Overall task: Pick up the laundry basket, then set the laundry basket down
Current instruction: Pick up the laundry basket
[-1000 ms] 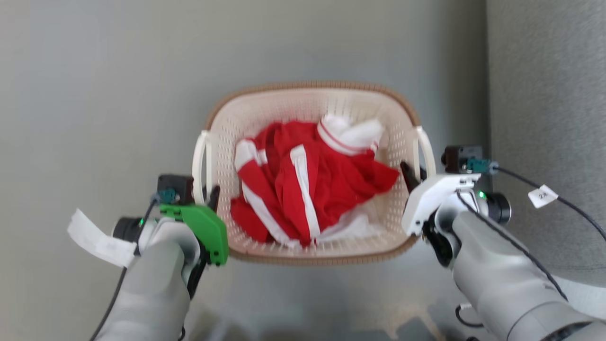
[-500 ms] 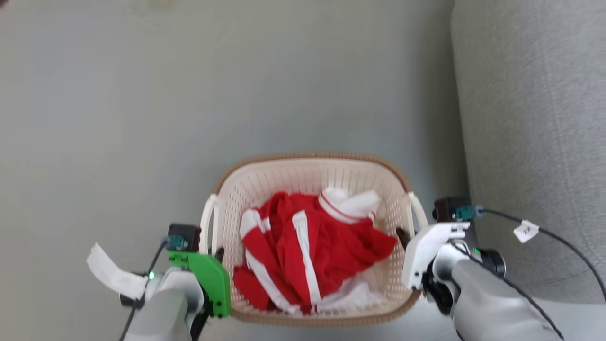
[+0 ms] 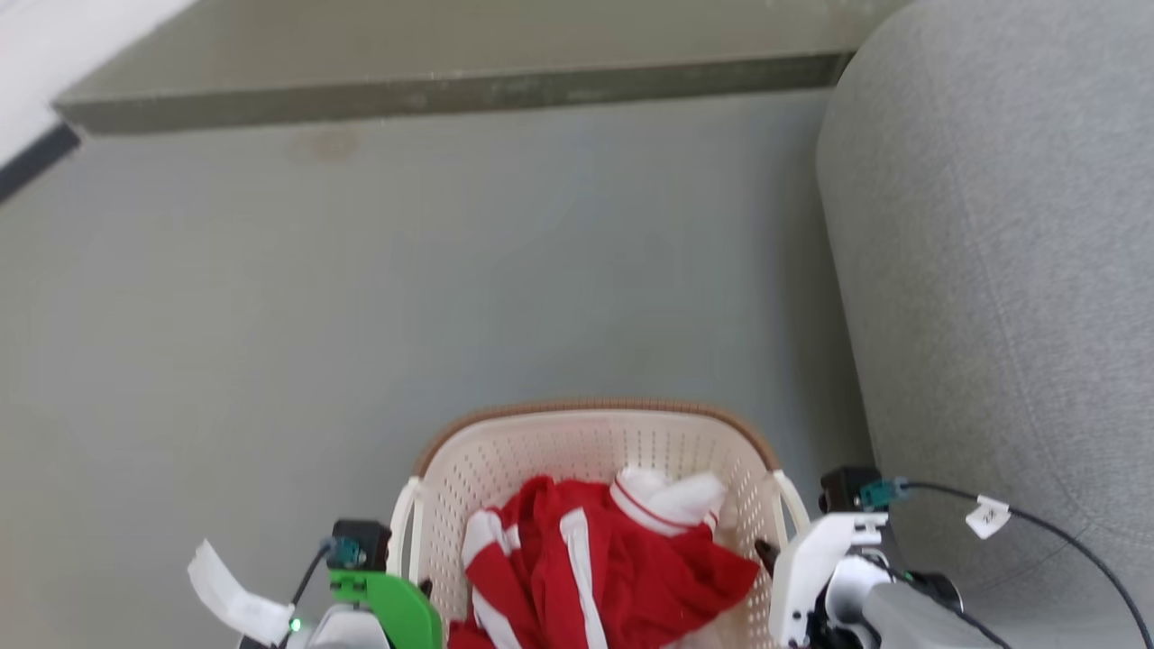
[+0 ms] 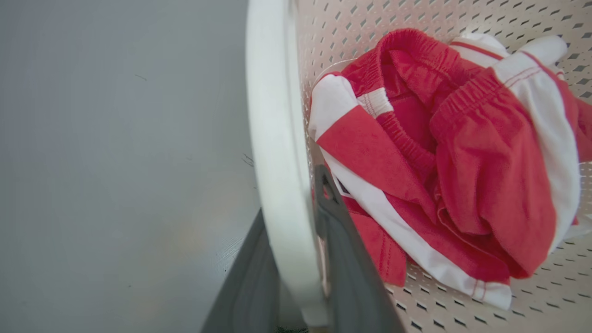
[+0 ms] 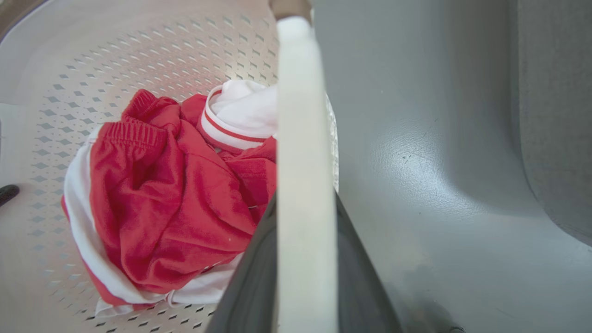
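The left end effector (image 4: 291, 240) and right end effector (image 5: 305, 203) each pinched a white side handle of the laundry basket (image 3: 586, 407), which hung near the robot, left of the grey sofa (image 3: 992, 270), seemingly clear of the floor (image 3: 451, 270), so only the setting-down looked left.

One basket (image 3: 541, 448), two handles (image 4: 277, 138), one clothes heap (image 3: 631, 568), one left end effector (image 4: 292, 194), one right end effector (image 5: 305, 200).
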Robot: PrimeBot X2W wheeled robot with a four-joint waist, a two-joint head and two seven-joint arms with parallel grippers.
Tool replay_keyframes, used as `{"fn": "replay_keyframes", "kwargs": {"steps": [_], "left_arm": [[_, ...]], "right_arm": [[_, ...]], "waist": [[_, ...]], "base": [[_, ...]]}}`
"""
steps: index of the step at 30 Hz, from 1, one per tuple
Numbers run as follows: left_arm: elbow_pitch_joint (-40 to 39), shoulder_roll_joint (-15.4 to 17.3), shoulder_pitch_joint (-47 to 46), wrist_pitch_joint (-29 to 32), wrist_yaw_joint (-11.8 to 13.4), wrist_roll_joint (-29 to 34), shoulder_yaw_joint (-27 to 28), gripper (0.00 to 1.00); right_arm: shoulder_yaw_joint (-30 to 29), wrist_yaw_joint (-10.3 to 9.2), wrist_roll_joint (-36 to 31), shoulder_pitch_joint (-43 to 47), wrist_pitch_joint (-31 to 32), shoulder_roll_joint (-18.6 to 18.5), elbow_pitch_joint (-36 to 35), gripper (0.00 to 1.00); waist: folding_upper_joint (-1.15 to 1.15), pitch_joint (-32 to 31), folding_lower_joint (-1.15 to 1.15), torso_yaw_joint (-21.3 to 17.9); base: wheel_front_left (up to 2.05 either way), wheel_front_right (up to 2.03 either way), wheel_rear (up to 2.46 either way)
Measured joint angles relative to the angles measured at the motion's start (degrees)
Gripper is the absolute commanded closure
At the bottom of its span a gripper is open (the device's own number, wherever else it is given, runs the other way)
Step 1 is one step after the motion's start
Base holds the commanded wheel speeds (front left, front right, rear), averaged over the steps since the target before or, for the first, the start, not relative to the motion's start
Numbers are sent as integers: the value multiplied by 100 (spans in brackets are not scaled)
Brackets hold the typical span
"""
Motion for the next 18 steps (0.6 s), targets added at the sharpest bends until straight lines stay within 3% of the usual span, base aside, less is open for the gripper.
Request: {"fn": "replay_keyframes", "kwargs": {"steps": [18], "left_arm": [[-122, 85, 567, 157, -25, -307, -241, 100]], "right_arm": [[414, -148, 318, 500, 112, -36, -152, 100]], "waist": [[0, -1026, 0, -47]], "base": [[0, 0, 0]]}}
